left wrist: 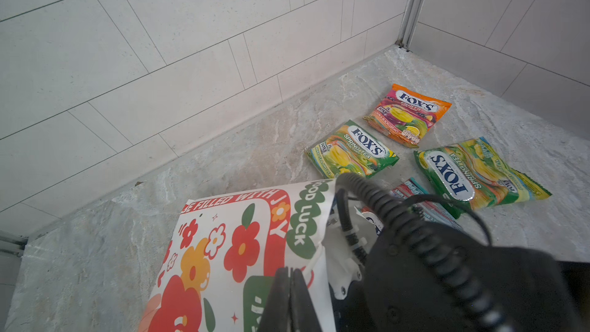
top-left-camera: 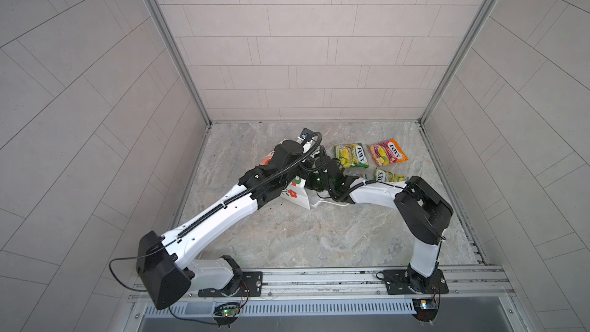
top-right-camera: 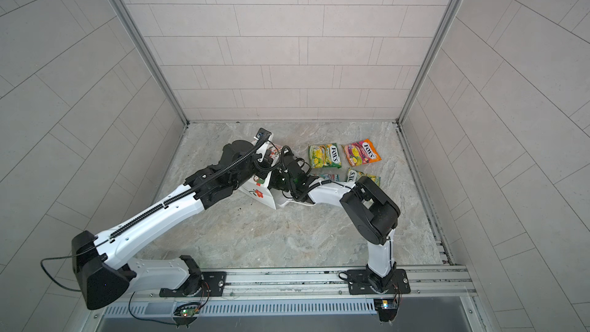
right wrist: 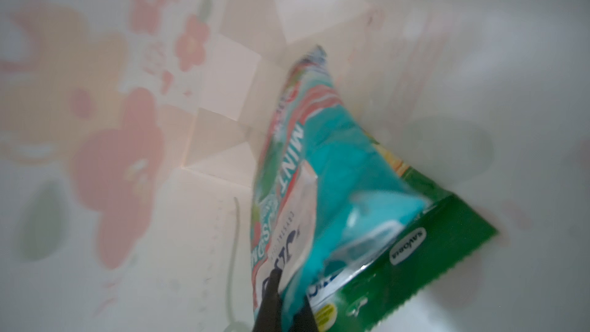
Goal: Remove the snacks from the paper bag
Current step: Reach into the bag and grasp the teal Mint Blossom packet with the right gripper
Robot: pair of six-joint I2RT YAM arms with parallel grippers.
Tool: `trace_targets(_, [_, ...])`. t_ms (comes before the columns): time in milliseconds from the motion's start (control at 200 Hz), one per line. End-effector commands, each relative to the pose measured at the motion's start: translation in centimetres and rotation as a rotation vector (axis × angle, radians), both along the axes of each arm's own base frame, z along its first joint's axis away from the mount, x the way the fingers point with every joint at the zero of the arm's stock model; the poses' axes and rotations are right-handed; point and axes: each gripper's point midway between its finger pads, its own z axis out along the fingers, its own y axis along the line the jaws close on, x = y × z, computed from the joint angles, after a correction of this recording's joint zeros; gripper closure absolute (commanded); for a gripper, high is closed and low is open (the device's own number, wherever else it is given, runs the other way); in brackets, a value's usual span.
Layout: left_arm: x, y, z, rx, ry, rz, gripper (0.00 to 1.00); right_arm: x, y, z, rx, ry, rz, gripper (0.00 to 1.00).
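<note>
The white paper bag with red flowers lies tipped on the marble floor between my two arms. My left gripper is shut on the bag's rim next to a white cord handle. My right gripper reaches inside the bag and is shut on a teal mint snack packet. A green packet lies against it. On the floor lie an orange-pink packet, two green-yellow packets and a teal one, partly hidden.
Tiled walls close in the floor on three sides, with the back wall just beyond the packets. The right arm's elbow stands close to the nearer green-yellow packet. A metal rail runs along the front edge.
</note>
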Motion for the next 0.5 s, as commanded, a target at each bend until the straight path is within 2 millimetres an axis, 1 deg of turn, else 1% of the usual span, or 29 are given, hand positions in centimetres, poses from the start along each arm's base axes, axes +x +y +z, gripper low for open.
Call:
trace_targets(0, [0.1,0.8,0.8,0.02,-0.026,0.039,1.0,-0.1,-2.2,1.1,-0.053,-0.038,-0.003,1.0])
trace_targets(215, [0.1,0.9,0.8,0.019,-0.028,0.041,1.0,-0.4,-4.9,1.6,-0.065,-0.03,-0.009,1.0])
trace_targets(420, [0.1,0.9,0.8,0.017,-0.03,0.041,1.0,-1.2,-7.5,1.6,-0.144,-0.039,0.0,1.0])
trace_targets(495, [0.1,0.9,0.7,0.019,-0.029,0.042,1.0,-1.5,-8.2,1.9,-0.171,-0.051,0.003,1.0])
